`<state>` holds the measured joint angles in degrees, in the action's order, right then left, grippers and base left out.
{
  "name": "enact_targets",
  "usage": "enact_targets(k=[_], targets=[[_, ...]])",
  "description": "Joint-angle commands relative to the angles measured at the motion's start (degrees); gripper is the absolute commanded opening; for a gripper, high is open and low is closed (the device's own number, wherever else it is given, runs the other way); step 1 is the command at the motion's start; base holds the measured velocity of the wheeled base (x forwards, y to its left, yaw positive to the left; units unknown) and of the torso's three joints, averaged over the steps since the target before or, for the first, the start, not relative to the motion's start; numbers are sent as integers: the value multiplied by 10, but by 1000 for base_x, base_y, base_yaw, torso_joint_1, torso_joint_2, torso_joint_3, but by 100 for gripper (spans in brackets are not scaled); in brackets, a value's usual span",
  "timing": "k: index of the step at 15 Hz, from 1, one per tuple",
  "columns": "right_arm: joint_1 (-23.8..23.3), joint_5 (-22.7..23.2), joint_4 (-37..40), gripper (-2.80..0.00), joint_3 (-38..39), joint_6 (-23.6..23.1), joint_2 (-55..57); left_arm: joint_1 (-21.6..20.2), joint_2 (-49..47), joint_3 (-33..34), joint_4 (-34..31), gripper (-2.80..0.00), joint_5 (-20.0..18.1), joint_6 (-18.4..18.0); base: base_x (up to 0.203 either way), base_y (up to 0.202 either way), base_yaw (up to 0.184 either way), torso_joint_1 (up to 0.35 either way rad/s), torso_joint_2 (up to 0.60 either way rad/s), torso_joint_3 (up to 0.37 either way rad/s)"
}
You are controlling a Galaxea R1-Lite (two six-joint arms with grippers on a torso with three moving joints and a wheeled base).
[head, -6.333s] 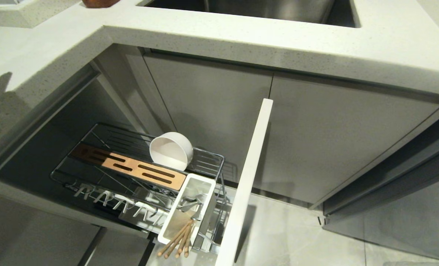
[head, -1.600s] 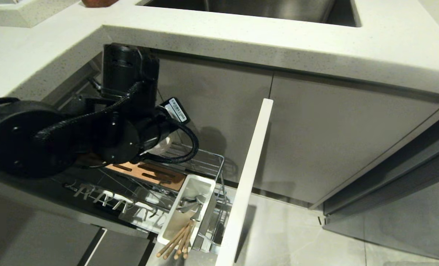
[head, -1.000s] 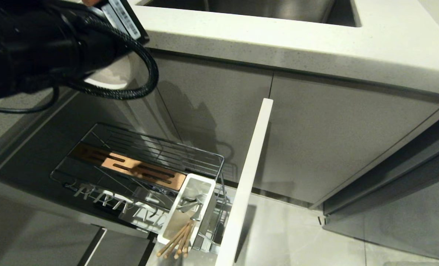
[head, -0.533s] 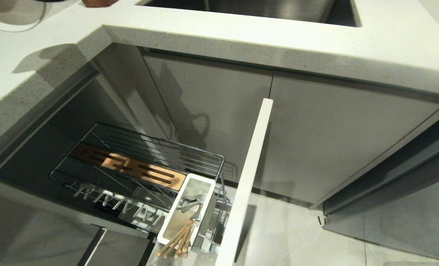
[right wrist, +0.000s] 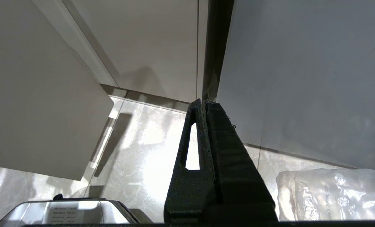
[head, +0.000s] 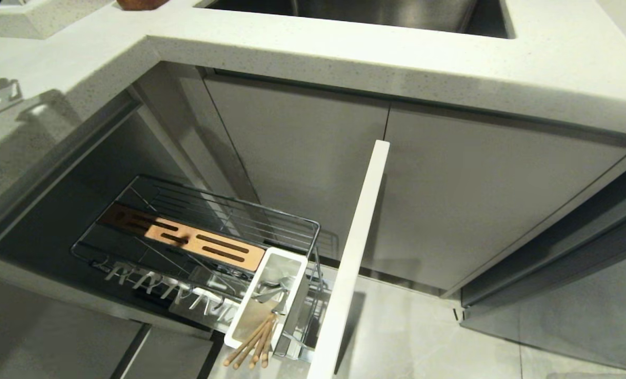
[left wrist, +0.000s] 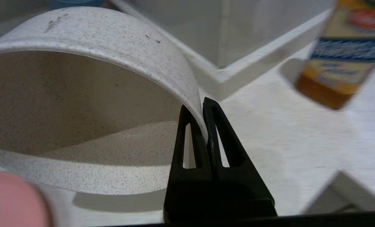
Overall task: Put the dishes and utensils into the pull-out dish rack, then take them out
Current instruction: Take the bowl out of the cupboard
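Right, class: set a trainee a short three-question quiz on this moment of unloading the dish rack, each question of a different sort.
1. True or false: the left gripper is shut on the rim of the bowl.
2. What sticks out of the white caddy in the dish rack? A) a plate B) chopsticks C) a cup
3. Fill in: the right gripper is shut and holds ____.

Key
1. True: one of the fingers sits inside the rim, the other outside.
2. B
3. Nothing: it hangs above the floor in front of the cabinet doors.
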<state>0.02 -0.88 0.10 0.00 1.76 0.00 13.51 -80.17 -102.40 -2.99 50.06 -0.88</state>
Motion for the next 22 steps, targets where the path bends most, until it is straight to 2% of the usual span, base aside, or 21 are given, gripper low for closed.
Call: enact_targets(k=[1, 4, 6, 7, 10, 12, 14, 19, 22], targets=[[1, 0, 0, -280, 2, 0, 0, -58, 24, 7, -33, -280, -14, 0, 0, 0, 0, 0, 0, 0], [0, 0, 0, -280, 2, 0, 0, -174, 50, 17, -106, -280, -79, 0, 0, 0, 0, 0, 0, 0], [0, 0, 0, -280, 2, 0, 0, -239, 63, 29, -161, -280, -113, 8, 0, 0, 0, 0, 0, 0], [0, 0, 0, -280, 2, 0, 0, -259, 71, 35, -207, -280, -130, 19, 0, 0, 0, 0, 0, 0], [1, 0, 0, -280, 1, 0, 0, -295, 93, 36, -323, -280, -187, 55, 0, 0, 0, 0, 0, 0], [0, 0, 0, -280, 1, 0, 0, -327, 96, 38, -356, -280, -213, 78, 0, 0, 0, 0, 0, 0], [0, 0, 0, -280, 1, 0, 0, -353, 103, 37, -401, -280, -254, 90, 0, 0, 0, 0, 0, 0], [1, 0, 0, -280, 2, 0, 0, -372, 113, 39, -466, -280, -278, 119, 0, 0, 0, 0, 0, 0], [0, 0, 0, -280, 2, 0, 0, -393, 113, 43, -475, -280, -278, 137, 0, 0, 0, 0, 0, 0]])
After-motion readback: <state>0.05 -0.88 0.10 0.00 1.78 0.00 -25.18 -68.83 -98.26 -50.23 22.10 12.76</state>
